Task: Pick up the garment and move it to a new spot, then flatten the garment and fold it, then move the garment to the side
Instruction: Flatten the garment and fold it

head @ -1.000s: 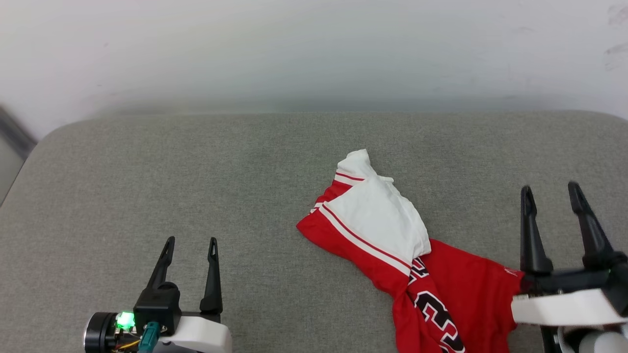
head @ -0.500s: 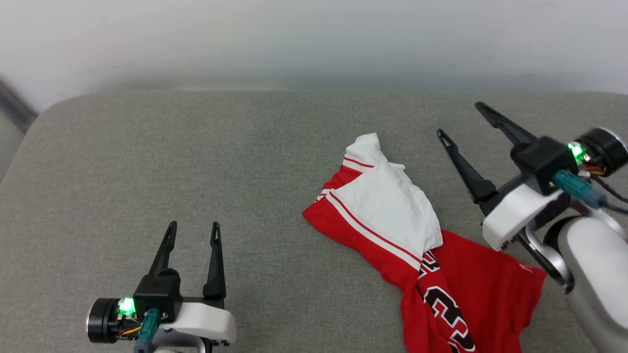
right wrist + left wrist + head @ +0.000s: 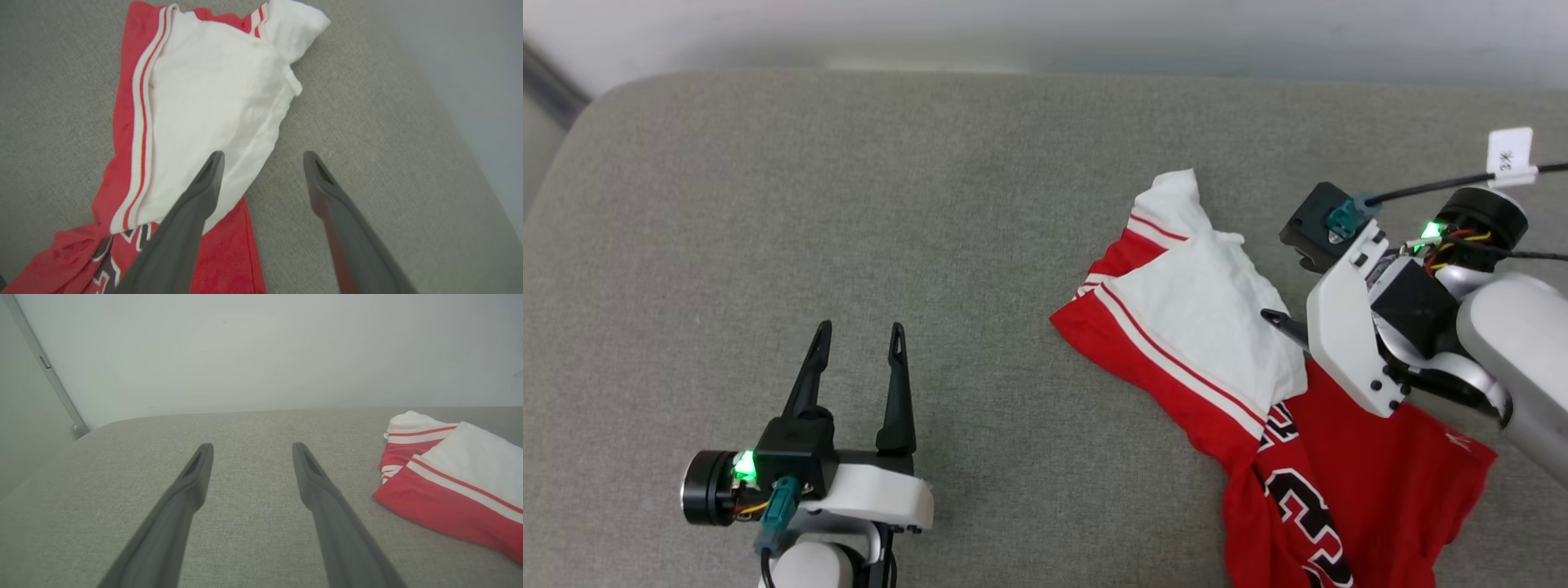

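On cushion (image 3: 849, 204), garment (image 3: 1201, 318) — diagonal, white end farthest

Grey fabric surface (image 3: 849, 204) with rounded corners, pale wall (image 3: 245, 347) behind

**Indoor robot test station**, most likely a laboratory or trial room. The work surface is a broad pad (image 3: 768, 204) covered in grey woven upholstery fabric, with rounded corners, set close against a plain white wall (image 3: 261, 347). A grey metal strip (image 3: 61, 396) runs slantwise at the wall's left edge. The garment (image 3: 1201, 302) lies crumpled on the pad. Experimental hardware is evident at the wrist of the right arm (image 3: 1519, 327): exposed coloured wires (image 3: 1441, 253) and a black cable (image 3: 1429, 186) carrying a white paper tag (image 3: 1509, 151). Whether the pad is a sofa seat or a padded table cannot be told.
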You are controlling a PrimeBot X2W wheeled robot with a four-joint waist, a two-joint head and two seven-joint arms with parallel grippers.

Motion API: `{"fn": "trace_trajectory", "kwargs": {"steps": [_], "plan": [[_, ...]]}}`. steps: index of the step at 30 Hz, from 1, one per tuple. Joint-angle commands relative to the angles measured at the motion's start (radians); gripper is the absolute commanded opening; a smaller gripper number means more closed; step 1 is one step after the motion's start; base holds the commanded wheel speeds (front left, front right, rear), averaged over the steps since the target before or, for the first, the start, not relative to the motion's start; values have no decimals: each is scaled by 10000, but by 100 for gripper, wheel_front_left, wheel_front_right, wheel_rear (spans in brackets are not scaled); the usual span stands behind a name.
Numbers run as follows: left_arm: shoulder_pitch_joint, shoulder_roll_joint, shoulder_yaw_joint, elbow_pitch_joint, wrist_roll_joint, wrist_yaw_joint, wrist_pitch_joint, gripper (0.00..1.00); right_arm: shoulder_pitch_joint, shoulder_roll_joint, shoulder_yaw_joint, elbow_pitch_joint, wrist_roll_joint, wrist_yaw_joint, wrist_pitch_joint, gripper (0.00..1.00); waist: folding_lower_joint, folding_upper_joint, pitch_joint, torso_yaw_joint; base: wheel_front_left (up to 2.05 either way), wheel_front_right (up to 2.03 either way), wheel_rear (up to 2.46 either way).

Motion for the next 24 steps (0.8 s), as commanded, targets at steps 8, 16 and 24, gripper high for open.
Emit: {"fn": "trace_trajectory", "kwargs": {"steps": [8, 16, 24], "plan": [[-719, -68, -350, -60, -161, 53, -27, 100, -1370, 259, 1901, 1373, 783, -7, 621, 100, -2, 0, 1248, 537, 0, 0, 0], [-1041, -75, -547, -29, -387, 194, -27, 100, -727, 656, 2934, 2263, 1251, -2, 237, 100, -2, 0, 1613, 663, 0, 0, 0], [-833, -74, -456, 148, -280, 151, -27, 100, -864, 393, 2885, 2202, 1430, 7, -1390, 0, -2, 0, 1055, 412, 0, 0, 0]]}}
